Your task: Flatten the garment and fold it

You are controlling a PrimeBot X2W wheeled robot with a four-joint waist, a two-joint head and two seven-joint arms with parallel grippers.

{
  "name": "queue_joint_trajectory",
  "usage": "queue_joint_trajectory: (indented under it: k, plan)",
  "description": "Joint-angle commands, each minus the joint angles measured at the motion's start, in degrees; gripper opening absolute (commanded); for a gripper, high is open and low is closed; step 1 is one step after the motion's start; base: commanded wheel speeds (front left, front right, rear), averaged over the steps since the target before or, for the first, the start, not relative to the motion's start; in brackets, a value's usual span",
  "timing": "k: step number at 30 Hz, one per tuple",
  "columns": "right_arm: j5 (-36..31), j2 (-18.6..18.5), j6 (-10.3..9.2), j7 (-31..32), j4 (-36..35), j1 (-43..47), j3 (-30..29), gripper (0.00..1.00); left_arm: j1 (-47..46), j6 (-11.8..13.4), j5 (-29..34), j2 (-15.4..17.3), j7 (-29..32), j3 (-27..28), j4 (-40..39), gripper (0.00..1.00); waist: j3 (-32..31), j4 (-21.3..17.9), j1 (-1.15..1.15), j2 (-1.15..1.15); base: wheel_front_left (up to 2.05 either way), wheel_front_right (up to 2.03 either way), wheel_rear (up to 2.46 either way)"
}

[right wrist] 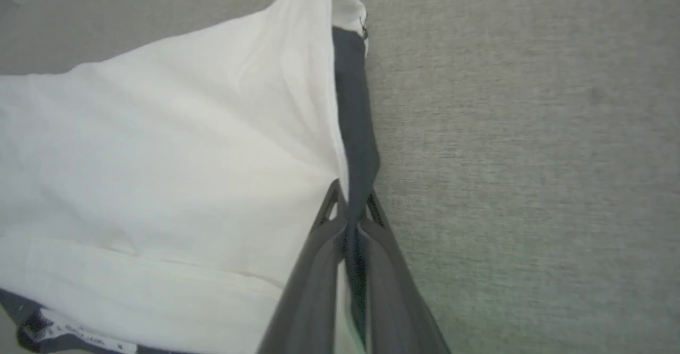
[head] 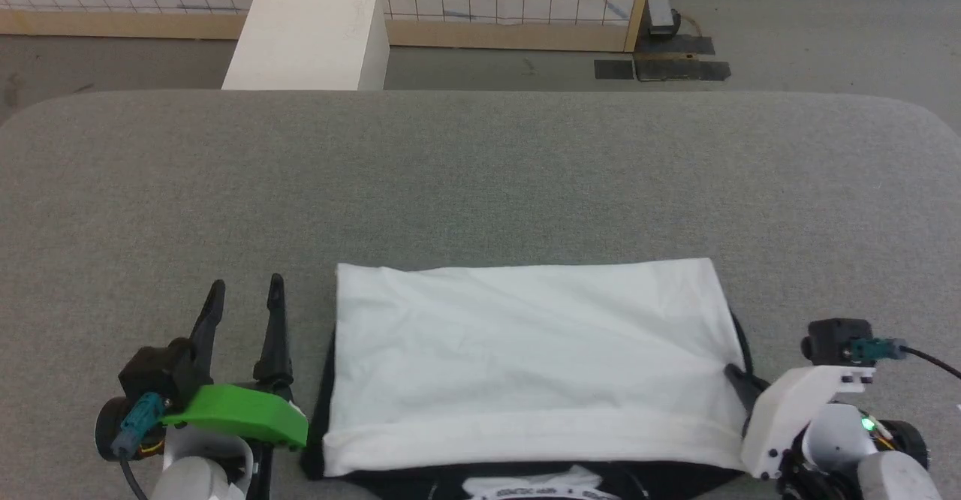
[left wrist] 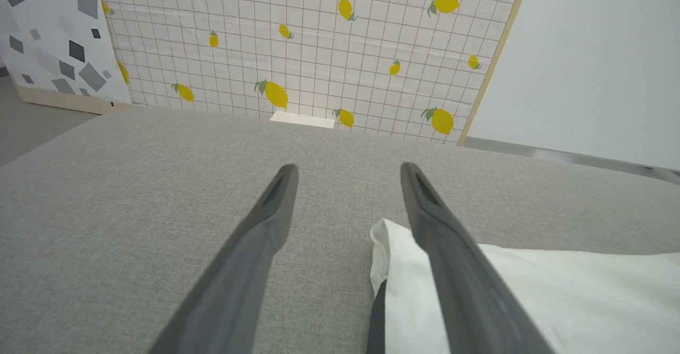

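Matt white cloth, lightly creased, w/ black cloth edging: the garment (head: 525, 357) on a table (head: 480, 185) topped in grey, rough-woven fabric. Fingers of left gripper (head: 247, 284) & right gripper (right wrist: 351, 192): smooth dark matt plastic. At left wrist, green cover (head: 233, 410): plastic, slight sheen. Behind, backdrop panel (left wrist: 319, 40): printed sheet, pale wood frame (head: 638, 4).

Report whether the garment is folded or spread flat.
Folded: the garment is a white rectangle, its body doubled over the black collar at the near edge.
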Motion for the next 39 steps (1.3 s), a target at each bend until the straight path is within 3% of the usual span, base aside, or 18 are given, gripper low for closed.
queue_joint_trajectory:
  k: [1, 8, 12, 17, 21, 24, 32, 39]
  plan:
    - [-1.6, -0.2, -0.1, 0.4, -1.4, 1.3, -2.2, 0.0, 0.5, -0.4, 0.5, -0.3, -0.3, 0.3, 0.1, 1.0, -0.2, -0.1, 0.0, 0.63, 0.0, 0.0, 0.0]
    - [-10.0, -0.2, -0.1, 3.0, -8.9, 5.9, -14.2, 0.0, 1.1, -1.1, 1.3, -1.1, -0.3, 1.0, 0.4, 1.0, -0.7, -0.4, 0.0, 0.63, 0.0, 0.0, 0.0]
    - [-10.4, -0.2, -0.1, 3.7, -13.5, 7.4, -13.8, 0.0, 1.6, -1.4, 1.6, -1.4, -0.3, 1.4, 0.6, 1.0, -1.1, -0.8, 0.0, 0.63, 0.0, 0.0, 0.0]
    - [-7.4, -0.2, -0.1, 5.9, -22.6, 9.1, -5.6, 0.0, 1.9, -1.7, 2.0, -1.6, -0.3, 1.6, 0.7, 1.0, -1.3, -0.9, 0.0, 0.63, 0.0, 0.0, 0.0]
    - [-4.9, -0.2, -0.1, 8.0, -30.7, 9.1, 5.4, 0.0, 1.4, -1.9, 2.3, -1.8, -0.3, 1.6, 0.9, 1.0, -1.0, -0.5, 0.0, 0.63, 0.0, 0.0, 0.0]
    - [-5.5, -0.2, -0.1, 8.5, -32.7, 7.1, 13.0, 0.0, 0.8, -2.0, 2.5, -2.1, -0.3, 1.4, 0.9, 1.0, -0.4, 0.2, 0.0, 0.63, 0.0, 0.0, 0.0]
    - [-7.9, -0.2, -0.1, 8.9, -23.0, -3.1, 28.6, 0.0, -1.7, -2.4, 2.5, -2.9, -0.3, 0.1, 1.1, 1.0, 2.7, 3.4, 0.0, 0.63, 0.0, 0.0, 0.0]
    - [-6.4, -0.2, -0.1, 9.4, -10.1, -10.4, 34.2, 0.0, -3.8, -2.5, 2.3, -3.5, -0.3, -0.2, 1.4, 1.0, 5.8, 6.2, 0.0, 0.63, 0.0, 0.0, 0.0]
